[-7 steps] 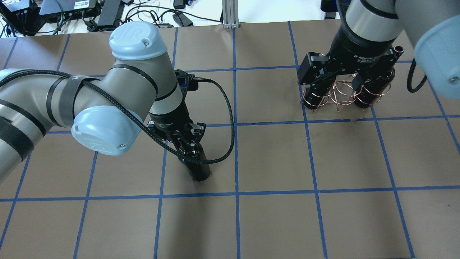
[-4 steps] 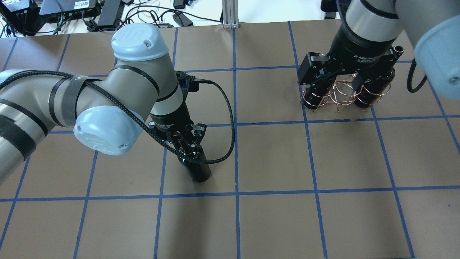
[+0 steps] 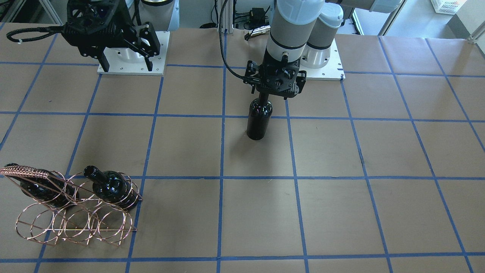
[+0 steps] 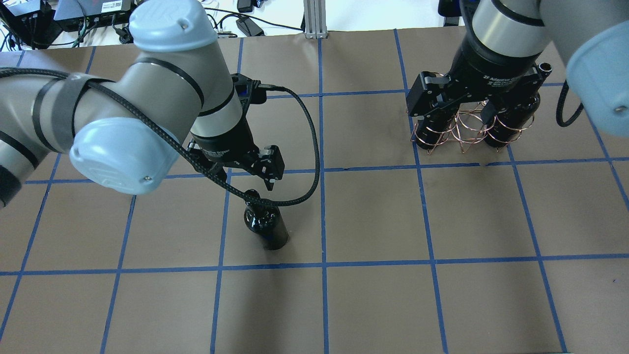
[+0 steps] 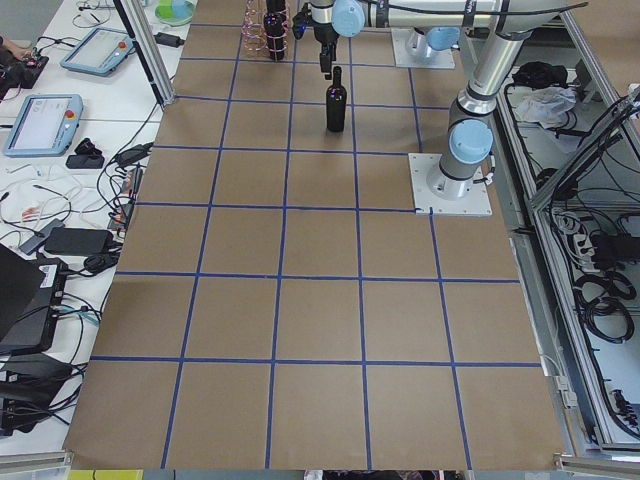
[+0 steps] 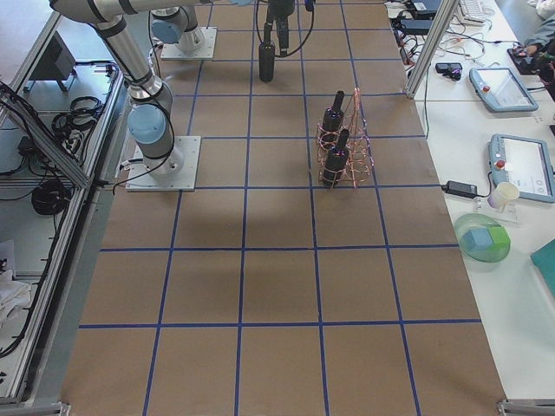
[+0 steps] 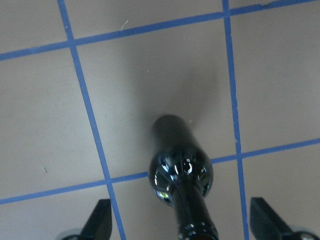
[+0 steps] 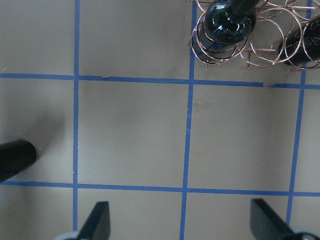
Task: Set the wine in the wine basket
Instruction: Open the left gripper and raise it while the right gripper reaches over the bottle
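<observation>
Wine: the wine bottle stands upright on the table, left of centre and well apart from the basket. Nothing holds it.
Left gripper: the left gripper is rising just above the bottle's neck with its fingers spread wide, one on each side of the neck and neither touching the glass.
Right gripper: the right gripper hovers above the basket at the far right, spread wide and holding nothing.
Wine basket: the wine basket sits at the far right of the table. One stowed bottle and another stowed bottle lie tilted in its hoops, and the place between them appears free.
Step in hand: two bottles look stowed and the third waits to be picked up, and the left gripper has just let go of this last bottle and is rising off it.
Next move: a gripper has to come down around the neck and close on it, centred, since the glossy glass could slip. The bottle then has to be lifted clear, carried far and right, and tipped to match the hoops' slant. Which arm should take it cannot be settled from here, though the basket lies on the right arm's side.
Risk: a glancing touch on the neck could topple the bottle.
</observation>
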